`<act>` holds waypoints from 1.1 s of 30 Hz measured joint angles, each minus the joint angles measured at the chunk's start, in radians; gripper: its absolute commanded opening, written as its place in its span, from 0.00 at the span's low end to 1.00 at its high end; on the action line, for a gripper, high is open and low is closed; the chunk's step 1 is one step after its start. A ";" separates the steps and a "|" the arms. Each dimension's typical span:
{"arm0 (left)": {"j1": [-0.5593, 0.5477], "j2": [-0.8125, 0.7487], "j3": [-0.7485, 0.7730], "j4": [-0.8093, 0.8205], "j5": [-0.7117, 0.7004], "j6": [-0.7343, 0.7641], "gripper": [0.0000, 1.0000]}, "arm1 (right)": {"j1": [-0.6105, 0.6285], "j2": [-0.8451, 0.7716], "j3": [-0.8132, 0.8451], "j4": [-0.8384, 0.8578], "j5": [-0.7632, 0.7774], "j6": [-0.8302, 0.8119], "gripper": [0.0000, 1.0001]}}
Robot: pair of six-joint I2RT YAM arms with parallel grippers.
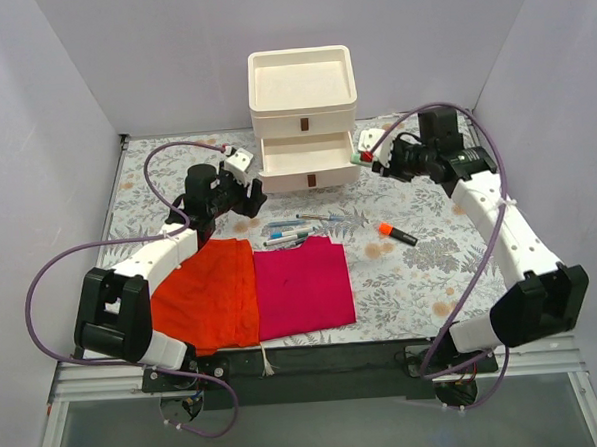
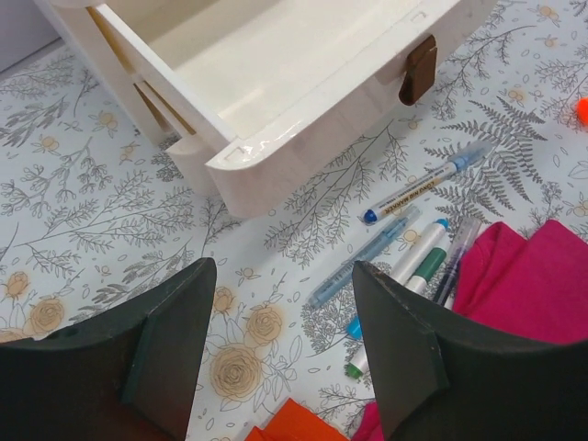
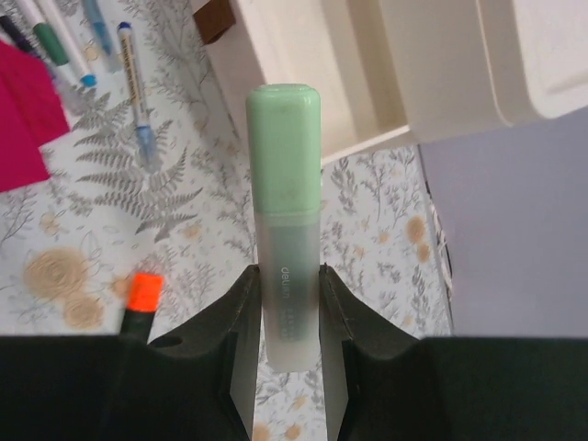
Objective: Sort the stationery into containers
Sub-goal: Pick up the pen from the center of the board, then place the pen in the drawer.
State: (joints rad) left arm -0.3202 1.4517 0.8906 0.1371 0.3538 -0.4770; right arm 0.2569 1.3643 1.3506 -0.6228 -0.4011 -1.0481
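Several pens (image 1: 297,229): loose on table (image 1: 431,267), between open drawer (image 1: 281,179) and magenta cloth (image 1: 302,288).
Left gripper (image 2: 280,322): jaws wide apart, empty, above table near pens.
Right gripper (image 3: 287,289): clamped on green highlighter (image 3: 285,184), beside drawer's right end.

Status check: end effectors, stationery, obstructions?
Right end effector shut on green highlighter, beside open drawer. Left end effector open, over pens. Drawer unobstructed.
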 measured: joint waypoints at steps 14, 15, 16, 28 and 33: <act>0.013 -0.014 -0.018 0.002 -0.008 -0.034 0.61 | 0.156 0.461 0.318 0.073 0.117 -0.003 0.16; 0.014 -0.014 -0.021 0.002 -0.008 -0.037 0.61 | 0.163 0.476 0.339 0.073 0.124 -0.002 0.16; 0.015 -0.014 -0.024 0.002 -0.008 -0.038 0.61 | 0.172 0.491 0.363 0.076 0.132 0.000 0.16; 0.018 -0.016 -0.033 0.006 -0.007 -0.056 0.61 | 0.222 0.599 0.446 0.138 0.259 0.023 0.43; 0.018 -0.016 -0.033 0.006 -0.007 -0.064 0.62 | 0.242 0.672 0.453 0.172 0.338 0.047 0.53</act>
State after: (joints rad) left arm -0.3027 1.4357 0.8574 0.1432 0.3466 -0.5407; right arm 0.4988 2.0361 1.8038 -0.4511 -0.0635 -1.0008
